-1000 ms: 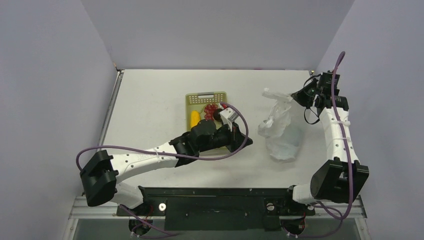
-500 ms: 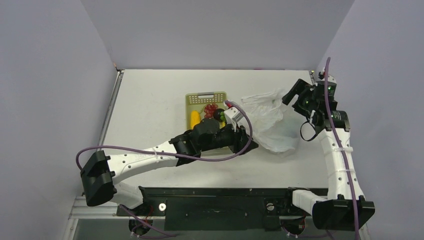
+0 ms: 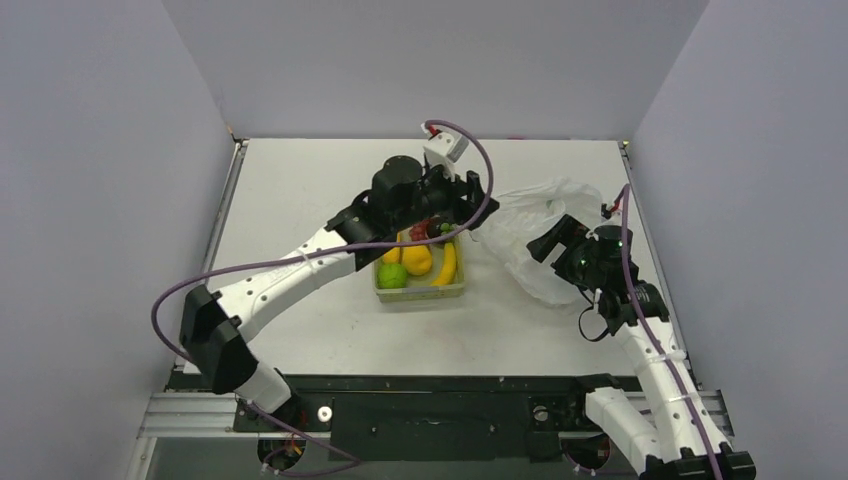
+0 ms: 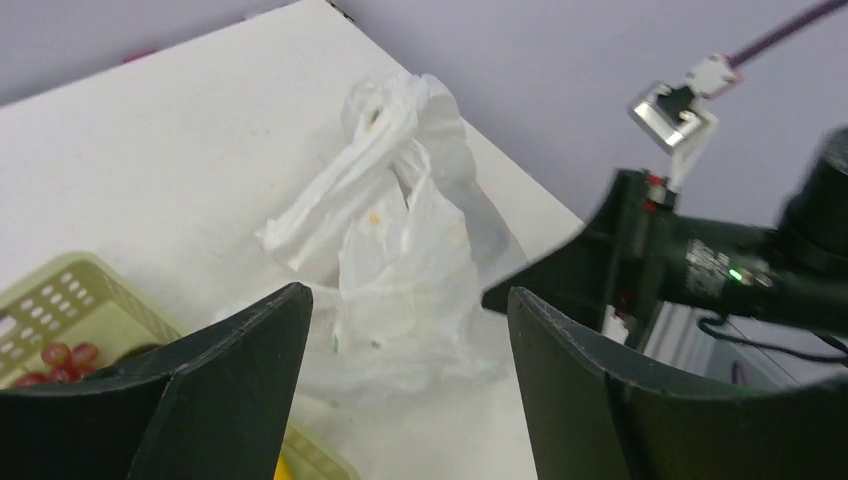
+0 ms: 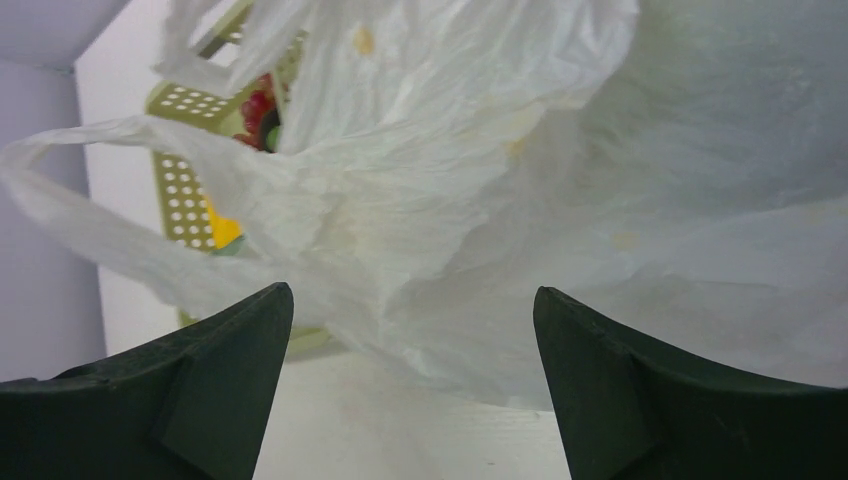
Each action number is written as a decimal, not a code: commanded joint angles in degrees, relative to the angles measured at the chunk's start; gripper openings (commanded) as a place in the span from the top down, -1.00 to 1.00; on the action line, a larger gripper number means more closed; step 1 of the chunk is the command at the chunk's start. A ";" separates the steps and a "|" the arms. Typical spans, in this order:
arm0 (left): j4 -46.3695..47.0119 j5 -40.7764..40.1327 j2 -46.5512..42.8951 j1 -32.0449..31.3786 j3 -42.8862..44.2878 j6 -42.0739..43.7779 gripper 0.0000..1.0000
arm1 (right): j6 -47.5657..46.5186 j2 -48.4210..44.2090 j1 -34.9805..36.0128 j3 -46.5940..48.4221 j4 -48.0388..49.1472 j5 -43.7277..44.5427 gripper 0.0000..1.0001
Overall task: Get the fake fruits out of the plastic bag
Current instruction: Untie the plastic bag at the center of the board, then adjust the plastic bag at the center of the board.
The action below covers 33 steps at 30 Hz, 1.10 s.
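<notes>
We take the slotted basket as our marker. The fake fruits we can see lie inside it: a green round one at its near left, a banana along its right wall, and red grapes toward its far end.

The plastic bag lies crumpled on the table just to the right of the basket. Its twisted handles reach toward the basket's far right corner, and its body trails away to the right and nearer. We cannot tell whether any fruit remains inside it; no clear shape shows through the film.

The left gripper hangs above the basket's far right corner. Its fingers are spread wide and empty, and they look toward the handles. The right gripper is on the side of the bag away from the basket, also spread and holding nothing, with the bag's body filling the space just ahead of it.

We judge the right gripper nearer the body and the left nearer the handles.
</notes>
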 commanded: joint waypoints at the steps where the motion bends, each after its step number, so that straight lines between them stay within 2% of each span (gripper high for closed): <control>1: -5.23 -1.16 10.48 -0.01 10.98 11.15 -0.39 | 3.88 -4.17 2.64 2.47 3.95 0.18 -0.70; 5: -12.31 -0.99 21.24 0.46 26.49 14.23 -0.44 | 4.14 -6.47 4.76 3.15 0.13 -0.27 -0.66; 9: -20.12 6.47 31.36 0.42 38.23 16.89 -0.43 | 3.24 -9.32 5.32 3.52 -2.99 1.46 -0.68; 14: -19.26 7.33 37.20 0.31 41.61 18.26 -0.32 | 3.60 -9.30 5.96 1.96 -3.86 1.15 -0.70; 18: -17.62 8.88 39.08 0.59 42.14 17.76 0.02 | 4.81 -9.11 8.13 0.71 -2.92 1.72 -0.72; 21: -18.19 11.39 39.86 0.83 43.44 17.32 0.63 | 6.79 -8.78 11.00 -0.13 -2.55 5.34 -0.71; 23: -18.41 11.52 39.77 0.88 43.55 16.73 0.72 | 7.84 -8.81 13.59 -0.57 -1.89 8.87 -0.72; 24: -18.51 11.43 39.62 0.93 43.38 16.61 0.63 | 8.12 -8.69 14.95 -0.62 -1.66 10.01 -0.72; 25: -18.52 10.99 39.05 0.98 42.82 16.72 0.38 | 8.68 -8.26 15.48 -0.58 -1.52 12.39 -0.73; 27: -17.85 10.90 37.94 1.35 41.64 16.53 0.12 | 9.20 -7.11 16.29 -0.27 -0.76 13.84 -0.73; 33: -16.22 15.21 35.90 3.72 41.56 10.16 -0.05 | 10.40 -6.26 17.78 1.20 -0.48 18.07 -0.72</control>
